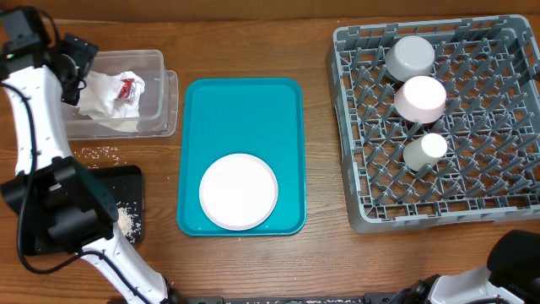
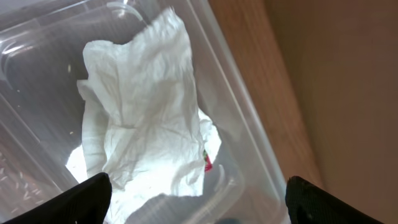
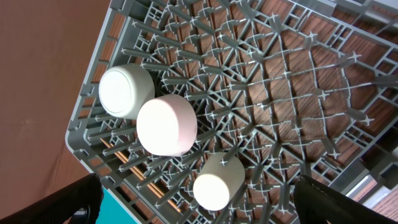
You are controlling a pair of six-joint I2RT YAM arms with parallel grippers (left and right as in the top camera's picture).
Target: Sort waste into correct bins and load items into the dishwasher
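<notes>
One napkin (image 2: 143,118) lies lengthwise in the clear tub (image 1: 160,63) (three dishes (image 1: 420,97) in the rack (image 1: 506,186), one plate (image 1: 239,192) outside it); left hand (image 2: 199,199) and right hand (image 3: 199,199) are both spread.

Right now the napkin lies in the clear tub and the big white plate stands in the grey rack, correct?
No. The napkin is in the clear tub, but the white plate lies on the teal tray, not in the grey rack; the overhead view shows it.
</notes>
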